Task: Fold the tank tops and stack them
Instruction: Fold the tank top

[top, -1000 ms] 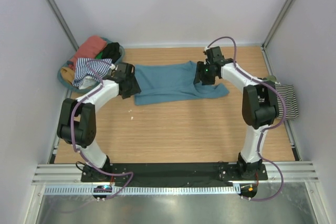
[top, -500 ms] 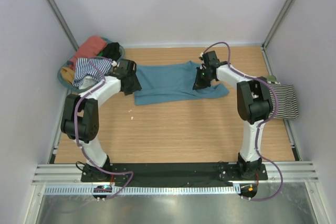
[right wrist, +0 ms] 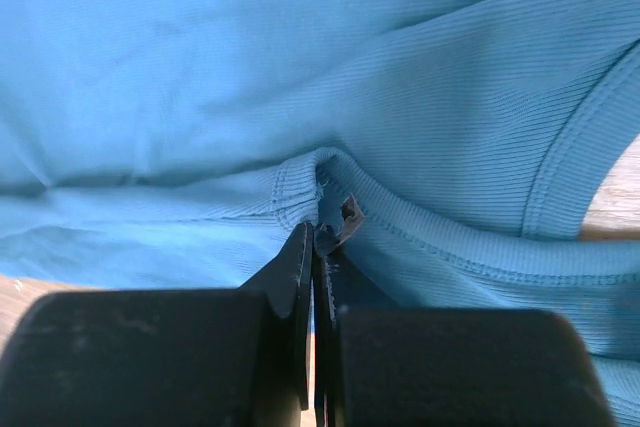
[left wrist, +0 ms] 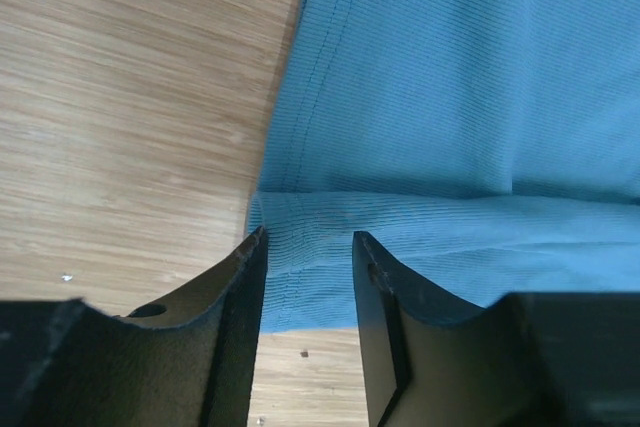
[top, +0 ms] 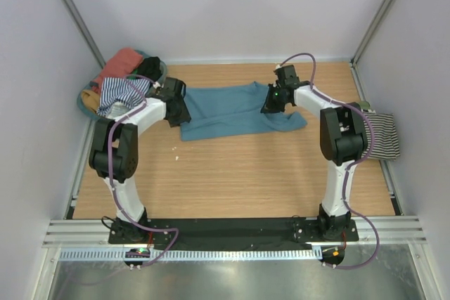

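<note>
**Right pinch made, left closing on the hem**

Shut the right gripper (right wrist: 318,239) within the last second: open over the cloth then, pressed flat now on a raised ridge of the teal tank top (top: 228,112), just beside its armhole binding. Narrowing the left gripper (left wrist: 308,247) as well, but not closed yet: fingers partly apart, astride the hem corner, with cloth lying between them and no clamp to be seen. Found spread across the far middle of the bench (top: 232,180), hem toward the left edge, straps toward the right. Judged from this: one end gripped and the other nearly so, probably ready to lift for folding once the left pinch lands. No fold made so far.

Counted: one teal top laid out. One round basket (top: 79,105) at the far-left corner, holding five pieces that show: a striped top (top: 119,93), a coral top (top: 121,61), a mustard cloth (top: 89,96), a green cloth and a dark cloth (top: 146,68). At the right edge, a second striped top (top: 385,135) lying flat, with a scrap of olive cloth (top: 362,106) touching it; cannot tell whether stacked. Two arms, two grippers.
</note>
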Controlling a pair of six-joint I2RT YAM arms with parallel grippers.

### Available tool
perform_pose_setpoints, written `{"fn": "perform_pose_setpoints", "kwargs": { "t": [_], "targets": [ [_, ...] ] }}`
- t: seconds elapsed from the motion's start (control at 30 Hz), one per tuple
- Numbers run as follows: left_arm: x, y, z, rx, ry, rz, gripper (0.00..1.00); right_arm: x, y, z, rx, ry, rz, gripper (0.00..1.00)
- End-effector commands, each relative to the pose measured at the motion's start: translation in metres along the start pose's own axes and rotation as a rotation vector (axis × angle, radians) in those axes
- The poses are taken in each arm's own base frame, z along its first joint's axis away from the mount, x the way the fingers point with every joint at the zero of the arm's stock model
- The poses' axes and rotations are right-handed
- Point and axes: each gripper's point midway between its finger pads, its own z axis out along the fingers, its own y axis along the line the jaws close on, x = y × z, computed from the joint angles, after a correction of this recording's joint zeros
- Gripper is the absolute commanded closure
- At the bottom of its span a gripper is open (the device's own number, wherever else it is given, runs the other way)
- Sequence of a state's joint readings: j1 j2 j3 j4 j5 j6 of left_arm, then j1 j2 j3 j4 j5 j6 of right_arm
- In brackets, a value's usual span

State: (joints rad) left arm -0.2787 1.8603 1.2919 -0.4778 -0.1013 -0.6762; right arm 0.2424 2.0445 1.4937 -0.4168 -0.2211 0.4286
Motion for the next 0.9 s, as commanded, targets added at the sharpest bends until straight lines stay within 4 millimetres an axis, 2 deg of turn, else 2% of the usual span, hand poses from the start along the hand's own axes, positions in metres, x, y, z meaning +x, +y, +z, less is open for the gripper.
{"fn": "perform_pose_setpoints", "kwargs": {
  "t": [0.0, 0.17, 0.27, 0.4, 0.47, 0.63, 0.87],
  "targets": [
    [-0.009, -0.008, 0.002, 0.020, -0.002, -0.003, 0.62, -0.026, 0.004, -0.011, -0.017, -0.092, 0.032, 0.99],
    [-0.009, -0.009, 0.007, 0.021, 0.006, -0.003, 0.70, -0.025, 0.001, -0.005, -0.007, -0.079, 0.037, 0.99],
    [-0.012, -0.010, 0.007, 0.022, -0.001, -0.002, 0.78, -0.025, -0.001, -0.002, -0.006, -0.075, 0.039, 0.99],
    [-0.018, -0.013, 0.006, 0.023, -0.013, 0.005, 0.95, -0.026, 0.000, -0.002, -0.007, -0.077, 0.037, 0.99],
    [-0.019, -0.014, 0.005, 0.022, -0.008, 0.007, 1.00, -0.027, 0.000, -0.002, -0.007, -0.081, 0.036, 0.99],
    [-0.027, -0.015, 0.000, 0.032, -0.019, -0.008, 1.00, -0.029, -0.001, -0.002, -0.006, -0.087, 0.039, 0.99],
    [-0.041, -0.004, 0.018, 0.033, 0.001, -0.078, 1.00, -0.036, -0.007, 0.008, 0.012, -0.094, 0.060, 0.99]
  ]
}}
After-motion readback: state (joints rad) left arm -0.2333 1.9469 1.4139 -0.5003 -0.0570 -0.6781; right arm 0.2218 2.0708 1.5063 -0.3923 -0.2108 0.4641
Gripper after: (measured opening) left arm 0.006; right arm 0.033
